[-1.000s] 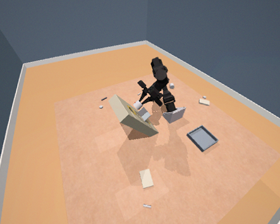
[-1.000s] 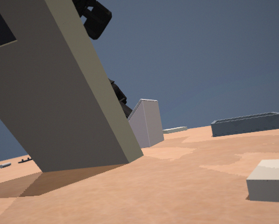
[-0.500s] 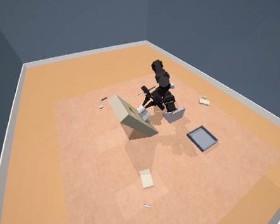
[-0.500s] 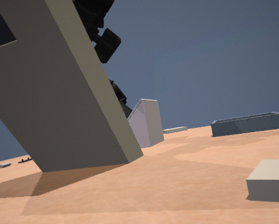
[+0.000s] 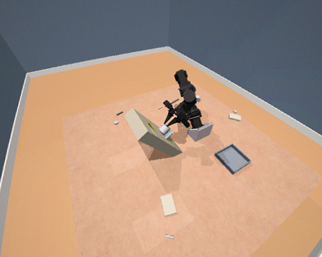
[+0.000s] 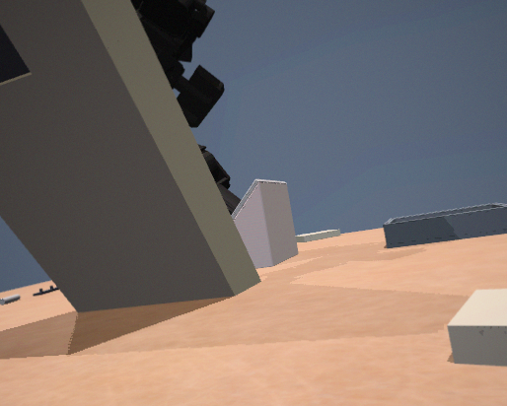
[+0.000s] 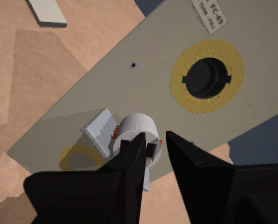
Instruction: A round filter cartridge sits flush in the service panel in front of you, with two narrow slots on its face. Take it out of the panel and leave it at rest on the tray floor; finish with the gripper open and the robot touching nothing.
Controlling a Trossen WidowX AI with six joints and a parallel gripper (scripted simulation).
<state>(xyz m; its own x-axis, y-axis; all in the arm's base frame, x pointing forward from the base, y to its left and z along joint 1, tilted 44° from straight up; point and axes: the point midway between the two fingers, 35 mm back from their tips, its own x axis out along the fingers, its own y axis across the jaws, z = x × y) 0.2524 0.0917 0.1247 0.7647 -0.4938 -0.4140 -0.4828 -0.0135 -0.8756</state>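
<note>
The tilted beige service panel (image 5: 161, 147) (image 6: 123, 197) (image 7: 115, 90) has an empty dark round socket (image 7: 200, 77) inside a yellow ring. The white cartridge (image 5: 164, 129) (image 7: 135, 121) is out of the socket, tilted, over the panel's lower part near a pale grey plate (image 7: 100, 131). My gripper (image 5: 166, 125) (image 7: 155, 136) is slightly open, its fingertips at the cartridge's slotted face. One finger overlaps the face, the other stands beside its edge; the cartridge is off-centre, not clasped. What it rests on is unclear. The dark tray (image 5: 242, 167) (image 6: 419, 235) is empty.
A pale wedge-shaped box (image 5: 201, 132) (image 6: 276, 222) stands between the panel and the tray. A cream block (image 5: 168, 205) (image 6: 483, 340) (image 7: 47, 10) lies in front of the panel. Another cream block (image 5: 234, 117) lies behind the tray. A small metal piece (image 5: 169, 236) lies near the front.
</note>
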